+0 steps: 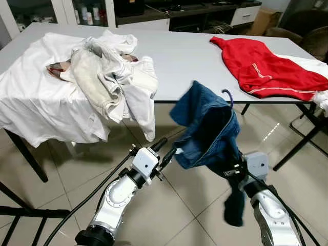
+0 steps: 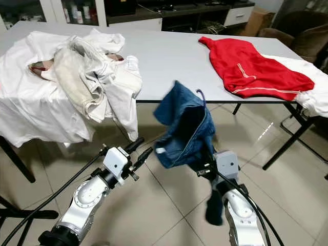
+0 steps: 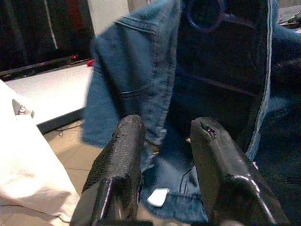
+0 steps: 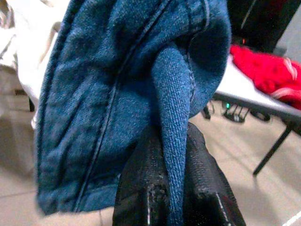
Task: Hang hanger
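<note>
While it hangs in the air off the near edge of the tabletop (image 1: 179, 56), above the tiled floor, the item reads as follows.

Item: denim garment (image 1: 207, 128) on a hanger, whose purple hook (image 1: 227, 95) stands up at the top. The hanger's frame shows in part through the garment's opening.

Holder: right claw (image 4: 171, 188), pinched narrow on a fold of the denim low down, with one dark length of cloth dangling below it.

Second claw: left claw (image 3: 162, 155), fingers parted to a moderate gap and holding nothing, just beside the garment's lower hem, where a small white label shows.

Handling, as judged: soft, thick, limp cloth with some weight; not fragile, not slippery, the weave giving good friction. It sags and swings from a single pinch. The hook is the only stiff part; it looks thin and smooth, and may turn within a grip.

Where to take hold: for hanging, at the hook's neck or the hanger shoulder under the collar, not the hem, so the hook stays upright and free.

Also on the tabletop: white laundry pile (image 1: 97, 72) at the left end, draping over the edge; red garment (image 1: 266, 66) at the right end.
</note>
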`<state>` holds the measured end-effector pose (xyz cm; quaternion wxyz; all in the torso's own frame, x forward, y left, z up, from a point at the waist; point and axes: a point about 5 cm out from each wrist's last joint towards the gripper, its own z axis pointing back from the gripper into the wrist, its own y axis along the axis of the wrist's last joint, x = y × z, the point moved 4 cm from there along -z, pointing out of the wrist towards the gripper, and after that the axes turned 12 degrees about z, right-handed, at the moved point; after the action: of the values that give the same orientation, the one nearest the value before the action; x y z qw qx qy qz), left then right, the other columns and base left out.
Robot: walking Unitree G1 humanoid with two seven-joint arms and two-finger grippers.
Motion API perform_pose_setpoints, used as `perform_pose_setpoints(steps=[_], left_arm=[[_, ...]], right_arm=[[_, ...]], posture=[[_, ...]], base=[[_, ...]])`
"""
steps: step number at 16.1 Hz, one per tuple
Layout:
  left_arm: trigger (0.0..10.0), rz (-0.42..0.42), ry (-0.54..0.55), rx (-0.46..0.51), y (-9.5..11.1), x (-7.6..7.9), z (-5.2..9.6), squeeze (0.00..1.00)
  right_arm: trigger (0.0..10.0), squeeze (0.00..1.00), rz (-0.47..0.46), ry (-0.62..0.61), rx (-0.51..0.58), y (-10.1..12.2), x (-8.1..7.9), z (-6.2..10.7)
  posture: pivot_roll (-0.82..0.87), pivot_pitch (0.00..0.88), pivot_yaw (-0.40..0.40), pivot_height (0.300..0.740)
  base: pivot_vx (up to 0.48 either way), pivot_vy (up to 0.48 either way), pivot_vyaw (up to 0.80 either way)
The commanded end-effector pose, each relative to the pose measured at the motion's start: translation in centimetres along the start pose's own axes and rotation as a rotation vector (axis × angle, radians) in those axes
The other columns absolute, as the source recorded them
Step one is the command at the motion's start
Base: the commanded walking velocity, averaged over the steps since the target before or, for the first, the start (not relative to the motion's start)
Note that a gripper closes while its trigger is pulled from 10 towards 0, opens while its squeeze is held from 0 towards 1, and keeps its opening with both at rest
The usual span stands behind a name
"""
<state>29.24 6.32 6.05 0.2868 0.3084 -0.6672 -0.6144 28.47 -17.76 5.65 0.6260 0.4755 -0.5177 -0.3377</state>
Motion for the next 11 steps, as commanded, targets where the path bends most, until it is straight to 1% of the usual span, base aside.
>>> perform_pose_setpoints(steps=[1, 3, 5, 6, 8, 9, 11], left_arm=[[10.0, -0.015, -0.017, 0.036, 1.1, 0.1, -0.5, 0.0], [10.0, -0.056, -0.034, 0.072, 2.6, -0.1, -1.2, 0.0], [10.0, -0.073, -0.052, 0.088, 3.7, -0.4, -1.8, 0.0], [10.0, -0.074, -0.065, 0.087, 4.1, -0.5, -2.0, 0.0], [10.0, -0.055, -0.079, 0.095, 4.8, -0.6, -2.2, 0.0], [10.0, -0.054, -0.083, 0.097, 5.0, -0.6, -2.3, 0.0], [10.0, -0.076, -0.091, 0.086, 5.2, -0.5, -2.4, 0.0]], right_arm=[[10.0, 0.0, 0.058, -0.041, 0.164, 4.4, 2.0, -1.9], [10.0, 0.0, 0.06, -0.088, 0.258, 7.5, 3.6, -3.3], [10.0, 0.0, 0.063, -0.111, 0.319, 9.5, 4.3, -4.1], [10.0, 0.0, 0.062, -0.112, 0.337, 10.1, 4.4, -4.5], [10.0, 0.0, 0.07, -0.116, 0.344, 10.6, 4.4, -5.4], [10.0, 0.0, 0.091, -0.125, 0.332, 10.6, 4.5, -5.8], [10.0, 0.0, 0.103, -0.129, 0.325, 11.0, 4.5, -6.6]], posture=[[0.13, 0.012, -0.062, 0.74], [0.13, 0.011, -0.06, 0.74], [0.14, 0.005, -0.065, 0.74], [0.14, 0.002, -0.066, 0.74], [0.14, 0.0, -0.067, 0.74], [0.14, 0.0, -0.065, 0.74], [0.14, 0.0, -0.062, 0.74]], base=[[0.0, 0.0, 0.0], [0.0, 0.0, 0.0], [0.0, 0.0, 0.0], [0.0, 0.0, 0.0], [0.0, 0.0, 0.0], [0.0, 0.0, 0.0], [0.0, 0.0, 0.0]])
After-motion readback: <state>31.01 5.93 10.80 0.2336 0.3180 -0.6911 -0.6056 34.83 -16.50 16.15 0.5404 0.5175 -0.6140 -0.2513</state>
